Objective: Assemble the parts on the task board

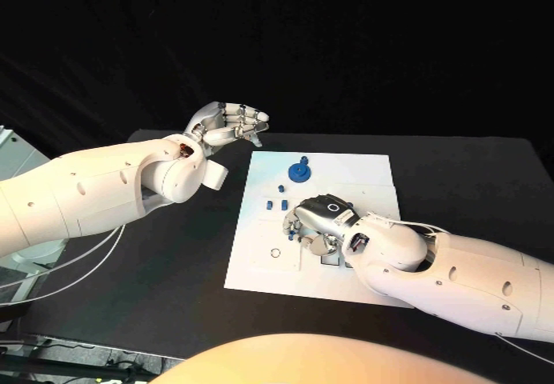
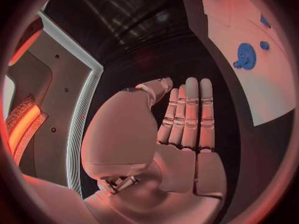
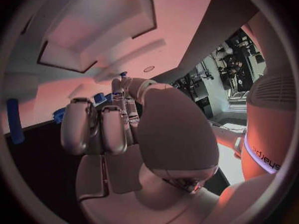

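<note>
Leftmost, the left hand (image 1: pixel 231 122) is hovering above the black surface (image 1: pixel 162 264), just off the far left corner of the task board (image 1: pixel 260 272); its fingers (image 2: pixel 190 114) are lying straight and side by side in the left wrist view, curling loosely at the tips in the head view, and it is holding nothing; the white task board is lying flat in the middle of the surface, its long axis running from the robot's side toward the far edge, slightly tilted; a round blue disc part (image 1: pixel 299 171) with a small knob is sitting near the board's far end, and the same disc (image 2: pixel 246 55) is showing in the left wrist view; small blue parts (image 1: pixel 281 190) are standing in a loose row just nearer than the disc, near the board's middle; a thin ring outline (image 1: pixel 274 254) is marking the board's near left area; the right hand (image 1: pixel 323 220) is hovering over the board's middle, fingers (image 3: pixel 102 127) curling inward over the blue pieces (image 3: pixel 98 98); whether it is pinching a part I cannot tell, since the palm is hiding the fingertips.
</note>
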### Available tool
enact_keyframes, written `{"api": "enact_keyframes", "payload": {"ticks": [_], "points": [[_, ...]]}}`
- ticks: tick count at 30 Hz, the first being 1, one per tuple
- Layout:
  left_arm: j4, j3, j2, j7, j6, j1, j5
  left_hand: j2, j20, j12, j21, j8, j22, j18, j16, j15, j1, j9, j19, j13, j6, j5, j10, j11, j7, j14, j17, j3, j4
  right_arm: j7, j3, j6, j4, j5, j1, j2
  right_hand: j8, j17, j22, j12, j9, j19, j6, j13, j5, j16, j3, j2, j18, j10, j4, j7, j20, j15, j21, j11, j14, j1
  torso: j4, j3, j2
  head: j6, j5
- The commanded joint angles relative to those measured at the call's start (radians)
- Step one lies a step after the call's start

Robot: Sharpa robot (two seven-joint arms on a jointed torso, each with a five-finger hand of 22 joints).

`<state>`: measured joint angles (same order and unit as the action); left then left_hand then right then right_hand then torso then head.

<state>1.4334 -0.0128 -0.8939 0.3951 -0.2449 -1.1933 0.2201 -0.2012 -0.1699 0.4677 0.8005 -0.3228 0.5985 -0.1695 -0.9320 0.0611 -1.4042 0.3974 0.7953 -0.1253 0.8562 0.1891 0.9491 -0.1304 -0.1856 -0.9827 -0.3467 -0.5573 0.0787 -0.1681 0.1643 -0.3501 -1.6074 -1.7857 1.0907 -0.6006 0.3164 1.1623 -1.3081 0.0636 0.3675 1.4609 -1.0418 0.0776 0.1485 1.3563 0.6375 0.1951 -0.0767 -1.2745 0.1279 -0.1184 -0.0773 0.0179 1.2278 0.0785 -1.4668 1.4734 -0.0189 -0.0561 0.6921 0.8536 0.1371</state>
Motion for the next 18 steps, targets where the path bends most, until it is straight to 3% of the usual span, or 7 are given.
{"api": "enact_keyframes", "payload": {"ticks": [1, 3, 6, 11, 15, 16, 18], "points": [[0.002, 0.001, 0.001, 0.004, 0.007, 0.000, -0.005, 0.001, 0.001, -0.003, 0.003, 0.004, 0.001, -0.012, -0.002, 0.003, -0.007, -0.002, 0.005, 0.001, 0.000, 0.001, 0.007, 0.000, -0.008, -0.005, -0.001, 0.004, -0.003, 0.006, 0.004, 0.041, 0.003, -0.010, -0.004, 0.000, 0.004, -0.003, -0.105, 0.000, 0.002, 0.006, 0.003, -0.002, 0.004, -0.004, 0.007, -0.005, 0.009, -0.026, -0.005, -0.010, 0.001, 0.003, -0.010, -0.020, -0.033, -0.007, 0.0006, -0.0001, -0.001, 0.001, 0.000], [0.002, 0.001, 0.001, 0.003, 0.006, 0.000, -0.005, 0.001, 0.001, -0.003, 0.003, 0.004, 0.001, -0.012, -0.002, 0.003, -0.007, -0.002, 0.005, 0.001, 0.000, 0.001, 0.007, 0.000, -0.008, -0.005, -0.001, 0.004, -0.003, 0.010, 0.004, 0.037, 0.004, -0.004, -0.004, -0.001, 0.001, -0.002, -0.103, -0.002, 0.003, 0.004, 0.006, -0.003, 0.003, -0.003, 0.008, -0.003, 0.008, -0.021, -0.008, -0.012, 0.001, 0.001, -0.016, -0.018, -0.033, -0.012, 0.0013, 0.0000, -0.001, 0.000, 0.000], [0.002, 0.001, 0.000, 0.002, 0.006, 0.000, -0.005, 0.002, 0.002, -0.003, 0.002, 0.004, 0.001, -0.012, -0.001, 0.002, -0.008, -0.002, 0.005, 0.002, 0.000, 0.001, 0.008, 0.000, -0.008, -0.004, -0.001, 0.004, -0.003, 0.013, 0.005, 0.028, 0.004, 0.003, -0.004, -0.002, -0.018, -0.013, -0.089, -0.004, 0.000, -0.009, 0.033, -0.012, 0.001, -0.008, -0.014, 0.024, 0.003, 0.035, -0.001, -0.023, -0.007, -0.012, -0.051, -0.003, -0.028, -0.055, 0.0016, 0.0001, -0.001, 0.001, 0.000], [0.001, 0.001, -0.001, 0.001, 0.005, 0.000, -0.005, 0.002, 0.002, -0.003, 0.002, 0.004, 0.001, -0.012, -0.001, 0.002, -0.008, -0.002, 0.005, 0.002, 0.000, 0.001, 0.008, 0.000, -0.008, -0.004, -0.001, 0.004, -0.003, 0.011, 0.005, -0.007, 0.004, 0.010, -0.004, -0.006, -0.048, -0.022, -0.072, -0.002, -0.010, -0.022, 0.068, -0.015, -0.001, -0.010, -0.044, 0.060, -0.004, 0.116, 0.009, -0.024, -0.019, -0.021, -0.091, 0.010, -0.024, -0.096, 0.0010, 0.0000, -0.001, 0.000, -0.002], [0.000, 0.001, -0.002, -0.003, 0.005, 0.000, -0.005, 0.002, 0.002, -0.003, 0.002, 0.004, 0.001, -0.012, -0.001, 0.002, -0.008, -0.002, 0.005, 0.002, 0.000, 0.001, 0.008, 0.000, -0.008, -0.004, -0.001, 0.004, -0.003, 0.005, 0.005, -0.045, 0.004, 0.012, -0.004, -0.008, -0.074, -0.069, -0.031, 0.005, -0.018, -0.052, 0.095, -0.013, 0.000, -0.035, -0.068, 0.067, -0.020, 0.190, 0.001, -0.027, -0.029, -0.029, -0.185, 0.021, -0.008, -0.095, 0.0009, -0.0001, -0.001, -0.002, -0.003], [0.000, 0.001, -0.002, -0.006, 0.005, 0.000, -0.004, 0.002, 0.002, -0.003, 0.002, 0.004, 0.001, -0.012, -0.001, 0.002, -0.008, -0.002, 0.005, 0.002, 0.000, 0.001, 0.008, 0.000, -0.008, -0.004, -0.001, 0.004, -0.003, 0.002, 0.005, -0.061, 0.004, 0.012, -0.004, -0.009, -0.089, -0.138, 0.003, 0.008, -0.022, -0.079, 0.110, -0.012, 0.001, -0.078, -0.079, 0.064, -0.032, 0.228, -0.009, -0.028, -0.033, -0.034, -0.261, 0.027, 0.016, -0.081, 0.0008, 0.0002, -0.001, -0.003, -0.004], [0.000, 0.001, -0.002, -0.010, 0.006, 0.000, -0.004, 0.002, 0.002, -0.006, 0.002, 0.006, 0.002, -0.012, 0.000, 0.003, -0.009, -0.002, 0.004, 0.003, -0.001, 0.000, 0.006, 0.000, -0.009, -0.003, -0.001, 0.004, -0.004, -0.001, 0.005, -0.081, 0.003, 0.013, -0.004, -0.011, -0.094, -0.141, 0.005, 0.012, -0.024, -0.080, 0.115, -0.011, 0.001, -0.080, -0.083, 0.063, -0.033, 0.236, -0.012, -0.029, -0.035, -0.035, -0.265, 0.028, 0.018, -0.077, 0.0009, 0.0005, -0.002, -0.003, -0.005]]}}
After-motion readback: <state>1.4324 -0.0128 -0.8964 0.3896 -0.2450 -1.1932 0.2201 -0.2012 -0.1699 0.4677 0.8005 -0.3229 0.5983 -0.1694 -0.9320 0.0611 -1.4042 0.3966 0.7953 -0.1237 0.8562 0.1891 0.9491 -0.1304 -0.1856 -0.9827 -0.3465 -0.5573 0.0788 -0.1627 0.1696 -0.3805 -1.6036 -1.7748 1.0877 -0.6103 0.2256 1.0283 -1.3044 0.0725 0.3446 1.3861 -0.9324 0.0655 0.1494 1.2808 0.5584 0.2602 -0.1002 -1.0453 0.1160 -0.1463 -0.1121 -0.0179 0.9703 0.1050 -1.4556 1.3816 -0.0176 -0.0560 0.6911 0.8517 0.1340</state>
